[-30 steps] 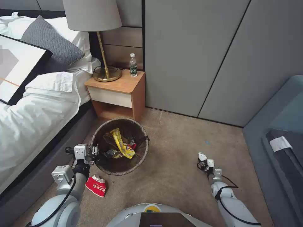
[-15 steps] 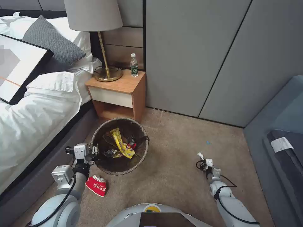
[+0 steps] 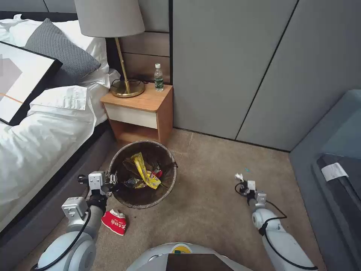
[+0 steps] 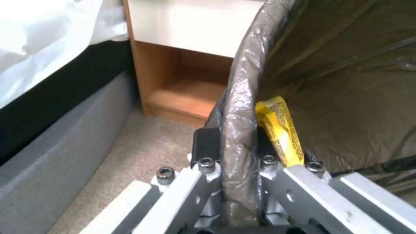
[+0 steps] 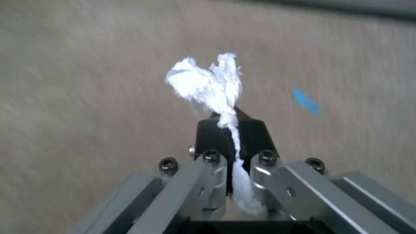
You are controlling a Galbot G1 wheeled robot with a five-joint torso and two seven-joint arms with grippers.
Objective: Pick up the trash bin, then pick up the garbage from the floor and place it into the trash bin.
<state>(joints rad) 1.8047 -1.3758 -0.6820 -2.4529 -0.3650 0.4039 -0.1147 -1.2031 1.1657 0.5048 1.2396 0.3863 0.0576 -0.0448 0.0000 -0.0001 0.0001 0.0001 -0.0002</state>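
The trash bin (image 3: 142, 142), lined with a dark bag, stands on the carpet beside the bed with yellow wrappers (image 3: 144, 171) and other litter inside. My left gripper (image 3: 113, 181) is shut on its near-left rim; the left wrist view shows the fingers (image 4: 207, 146) clamping the bag-covered rim (image 4: 240, 81), a yellow wrapper (image 4: 281, 130) just inside. To the bin's right, low over the carpet, my right gripper (image 3: 241, 180) is shut on a white tissue scrap (image 3: 238, 175), which sticks out past the fingertips (image 5: 208, 84) of the gripper (image 5: 229, 126). A crushed red paper cup (image 3: 114, 222) lies by my left arm.
The bed (image 3: 45, 124) runs along the left. A wooden nightstand (image 3: 139, 109) behind the bin carries a lamp (image 3: 126, 84) and a green-labelled bottle (image 3: 158, 78). Grey wall panels stand behind and a grey sofa (image 3: 331, 158) at right. Open carpet lies between the bin and sofa, with a blue speck (image 3: 247, 170).
My right gripper has risen a little with the tissue scrap in it. The left gripper and the bin have stayed put.
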